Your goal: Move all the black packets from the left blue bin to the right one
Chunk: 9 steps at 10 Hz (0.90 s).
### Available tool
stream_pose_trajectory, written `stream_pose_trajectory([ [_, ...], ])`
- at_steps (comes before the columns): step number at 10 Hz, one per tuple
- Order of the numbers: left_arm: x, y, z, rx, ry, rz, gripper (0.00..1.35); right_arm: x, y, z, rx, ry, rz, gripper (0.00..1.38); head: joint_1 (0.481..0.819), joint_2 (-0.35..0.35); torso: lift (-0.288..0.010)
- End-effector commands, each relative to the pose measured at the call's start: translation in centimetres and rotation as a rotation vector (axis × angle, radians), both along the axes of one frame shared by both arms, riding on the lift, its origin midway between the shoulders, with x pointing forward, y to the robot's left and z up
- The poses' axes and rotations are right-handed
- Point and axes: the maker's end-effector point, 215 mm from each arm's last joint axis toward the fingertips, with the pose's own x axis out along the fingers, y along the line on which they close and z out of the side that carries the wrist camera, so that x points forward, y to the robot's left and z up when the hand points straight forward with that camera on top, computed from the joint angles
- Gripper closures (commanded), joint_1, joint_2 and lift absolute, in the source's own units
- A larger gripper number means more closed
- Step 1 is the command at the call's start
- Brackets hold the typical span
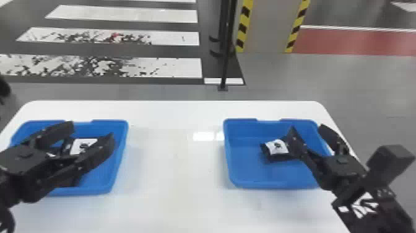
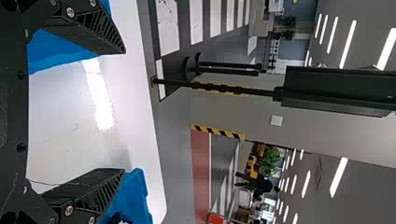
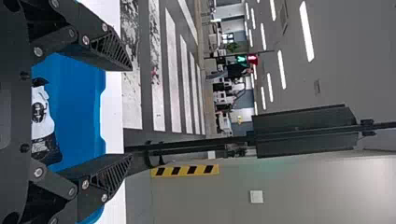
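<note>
In the head view my left gripper (image 1: pixel 92 132) is open over the left blue bin (image 1: pixel 119 155), with a black packet with a white label (image 1: pixel 83 145) lying between and below its fingers. More dark shapes lie partly hidden under that arm. My right gripper (image 1: pixel 306 128) stands open over the right blue bin (image 1: pixel 247 182). A black packet with a white label (image 1: pixel 276 147) lies in that bin, beside its left finger. In the left wrist view the left gripper (image 2: pixel 123 112) is spread apart with nothing between the tips. The right wrist view has the right gripper (image 3: pixel 130 113) open, the packet (image 3: pixel 43 121) near its base.
Both bins rest on a white table (image 1: pixel 173 155), a wide gap of tabletop between them. Beyond the table's far edge a black pole (image 1: pixel 227 55) stands on the floor, near a panel with yellow-black striped edges (image 1: pixel 244 28).
</note>
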Motion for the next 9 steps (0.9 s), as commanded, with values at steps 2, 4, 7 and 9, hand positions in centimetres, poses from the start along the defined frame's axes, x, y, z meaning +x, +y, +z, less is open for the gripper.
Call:
stream_pose_trajectory([
  [2, 1.1, 2.7, -0.2, 0.053, 0.003, 0.051, 0.15, -4.4, 1.9, 1.0, -0.012, -0.011, 0.019, 0.12, 0.695, -0.045, -0.154],
  [4, 3.6, 5.1, -1.0, 0.087, 0.014, 0.094, 0.15, -7.3, 4.4, 1.8, 0.019, -0.005, 0.051, 0.12, 0.695, 0.013, -0.154],
  [7, 6.2, 9.7, -3.0, 0.151, 0.093, 0.197, 0.15, -10.8, 8.2, 3.3, 0.098, 0.009, 0.111, 0.12, 0.695, 0.103, -0.154],
  [9, 7.0, 13.0, -4.6, 0.18, 0.168, 0.28, 0.15, -11.8, 9.2, 3.4, 0.13, 0.021, 0.126, 0.12, 0.695, 0.18, -0.154],
])
